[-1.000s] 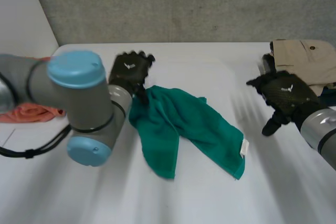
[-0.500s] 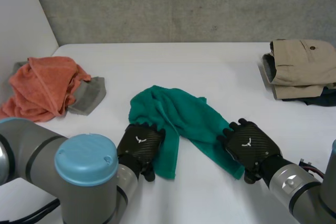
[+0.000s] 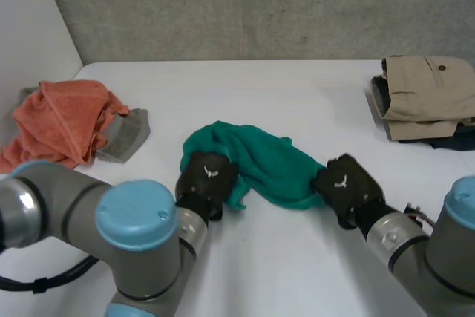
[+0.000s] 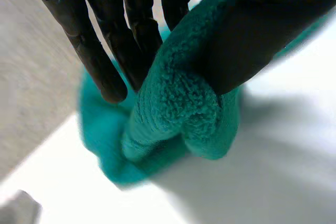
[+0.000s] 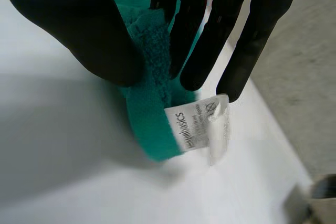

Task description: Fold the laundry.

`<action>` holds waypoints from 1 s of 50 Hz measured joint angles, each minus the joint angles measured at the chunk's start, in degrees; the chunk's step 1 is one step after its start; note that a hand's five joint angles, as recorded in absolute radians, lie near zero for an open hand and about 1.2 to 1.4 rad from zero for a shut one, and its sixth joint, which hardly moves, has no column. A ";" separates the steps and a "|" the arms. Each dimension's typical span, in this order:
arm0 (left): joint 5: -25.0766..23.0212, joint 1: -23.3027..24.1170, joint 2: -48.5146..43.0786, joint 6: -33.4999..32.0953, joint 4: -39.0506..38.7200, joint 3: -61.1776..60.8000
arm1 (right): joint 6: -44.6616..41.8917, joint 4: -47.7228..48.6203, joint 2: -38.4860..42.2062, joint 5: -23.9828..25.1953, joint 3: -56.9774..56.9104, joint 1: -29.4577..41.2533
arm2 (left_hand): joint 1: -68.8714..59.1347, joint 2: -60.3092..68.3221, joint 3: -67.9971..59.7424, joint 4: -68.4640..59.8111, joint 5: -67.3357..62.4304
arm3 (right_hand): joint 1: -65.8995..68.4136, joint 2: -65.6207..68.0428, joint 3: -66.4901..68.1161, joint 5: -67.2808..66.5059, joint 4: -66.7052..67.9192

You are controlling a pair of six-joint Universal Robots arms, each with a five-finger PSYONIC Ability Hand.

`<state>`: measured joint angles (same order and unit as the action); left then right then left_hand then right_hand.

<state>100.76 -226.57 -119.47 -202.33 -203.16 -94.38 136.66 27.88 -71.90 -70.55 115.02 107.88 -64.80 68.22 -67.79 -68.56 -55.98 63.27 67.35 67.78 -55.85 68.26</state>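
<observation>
A crumpled green towel (image 3: 260,161) lies in the middle of the white table (image 3: 297,102). My left hand (image 3: 207,180) pinches the towel's near left corner (image 4: 178,114) between thumb and fingers. My right hand (image 3: 343,185) pinches the near right corner (image 5: 152,103), the one with the white label (image 5: 202,127), between thumb and fingers. Both corners are drawn up off the table a little and the towel is bunched between the hands.
A heap of orange and grey cloth (image 3: 70,124) lies at the table's left edge. Folded beige and dark garments (image 3: 427,98) are stacked at the far right. The grey wall (image 3: 260,5) stands behind the table.
Both hands came down onto the towel's near corners and closed on them. The near edge has been pulled up and bunched, so the towel looks shorter than before.
</observation>
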 measured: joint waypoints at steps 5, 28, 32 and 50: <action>0.06 -2.53 9.44 -0.20 0.29 0.04 | 0.54 -1.88 -5.28 -1.18 -3.19 -1.73 | 0.00 0.01 -0.11 -0.02 0.00 | 0.00 0.00 0.04 -0.03 0.07; -11.95 -26.34 27.60 -3.57 24.81 7.05 | 3.70 -46.31 -12.99 -2.97 -40.42 -18.16 | 0.00 0.25 -0.48 -0.05 0.00 | 0.49 0.00 0.09 -1.40 0.27; -12.95 -26.37 19.27 -3.69 24.90 10.83 | 3.40 -45.65 -5.85 -5.33 -43.42 -15.05 | 0.00 0.26 -0.48 -0.05 -0.44 | 0.49 0.00 0.09 -1.57 0.27; -11.88 -26.01 1.09 -2.71 -8.42 46.38 | 11.66 -2.00 7.44 -22.73 -63.77 -4.16 | 0.00 0.30 -0.52 -0.27 -0.47 | 0.50 0.00 0.27 -1.80 0.32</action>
<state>88.88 -252.58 -118.38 -205.04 -211.58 -48.00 148.32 25.88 -64.46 -93.27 51.25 103.72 -64.80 68.52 -68.31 -68.82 -56.45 63.77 67.35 68.05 -57.65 68.58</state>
